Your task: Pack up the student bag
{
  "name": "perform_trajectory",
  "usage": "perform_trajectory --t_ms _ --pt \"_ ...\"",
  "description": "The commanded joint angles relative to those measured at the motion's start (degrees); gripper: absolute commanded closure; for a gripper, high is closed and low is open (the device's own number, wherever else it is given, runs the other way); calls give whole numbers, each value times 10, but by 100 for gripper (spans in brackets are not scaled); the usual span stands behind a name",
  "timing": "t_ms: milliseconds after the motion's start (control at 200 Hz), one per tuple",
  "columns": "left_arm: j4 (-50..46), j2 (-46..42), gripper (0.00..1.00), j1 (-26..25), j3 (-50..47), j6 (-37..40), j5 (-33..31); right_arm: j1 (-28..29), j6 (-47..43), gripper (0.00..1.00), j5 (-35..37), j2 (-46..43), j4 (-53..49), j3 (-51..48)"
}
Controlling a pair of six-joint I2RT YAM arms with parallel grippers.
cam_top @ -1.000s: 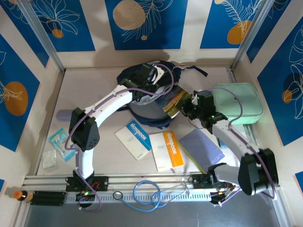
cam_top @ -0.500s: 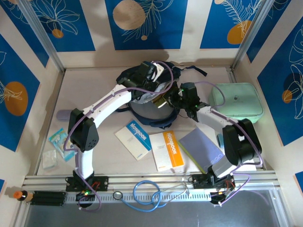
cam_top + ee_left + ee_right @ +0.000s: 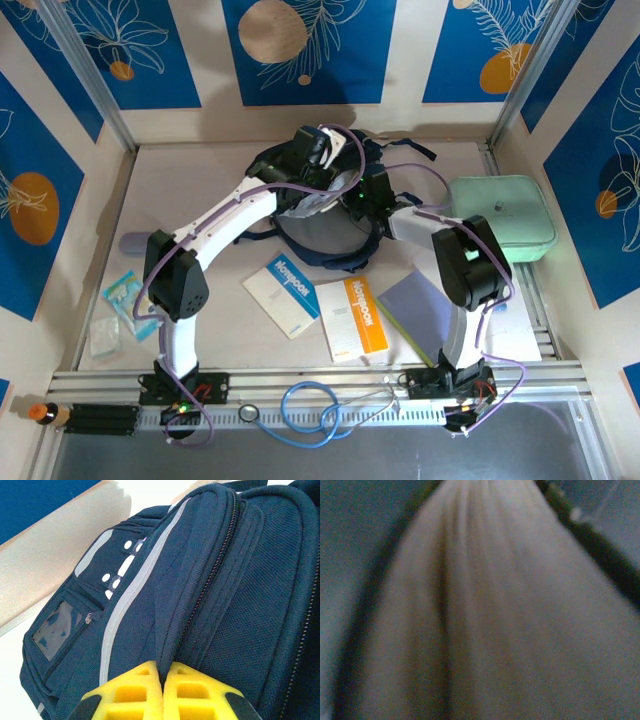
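**Left gripper** (image 3: 162, 680): closed. The yellow fingers (image 3: 132, 695) meet pad to pad on a raised ridge of navy fabric that runs down between them. In the top view the left gripper (image 3: 310, 150) sits on the far, upper part of the student bag (image 3: 320, 240), and its white arm reaches back across the table (image 3: 200, 180) to its base at the near rail.

**Right gripper** (image 3: 352, 200): its state cannot be told. In the top view it points into the middle of the student bag from the right, and its fingers are hidden against the dark fabric. The right wrist view is out of focus. It gives a pale ridged surface (image 3: 485, 620) very close to the lens, with dark edges on both sides, and what this surface is cannot be determined.

**Student bag** (image 3: 225, 605): it lies at the far centre of the table, between the two wrists. The left wrist view shows a thin pale stripe (image 3: 125, 605), a zip line (image 3: 210, 575) and a small clear window pocket (image 3: 55, 630) on its front.

**Surroundings**:
- A mint-green case (image 3: 500, 220) lies just right of the bag.
- A blue-and-white booklet (image 3: 290, 290), an orange-and-white booklet (image 3: 352, 318) and a lavender notebook (image 3: 425, 310) lie nearer the arm bases.
- Small packets (image 3: 125, 295) lie near the left wall.
- A blue stethoscope (image 3: 310, 405) is coiled at the near rail.
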Motion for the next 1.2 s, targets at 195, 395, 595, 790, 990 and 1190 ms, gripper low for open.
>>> perform_trajectory --t_ms 195,395,595,790,990,1190 --pt "42 -46 100 5 43 -30 14 22 2 93 84 94 22 95" --pt "39 -45 100 16 34 -44 33 16 8 75 54 145 2 145" --pt "51 -40 100 33 11 -51 31 7 16 39 4 88 42 72" --pt "66 -36 100 57 -24 -50 12 2 22 30 -52 -4 32 -22" --pt "79 -25 100 80 -58 -55 5 -6 29 31 -84 -96 2 -109" --pt "98 -28 100 90 -114 -24 -34 -1 -92 40 -24 -191 -84 -170"
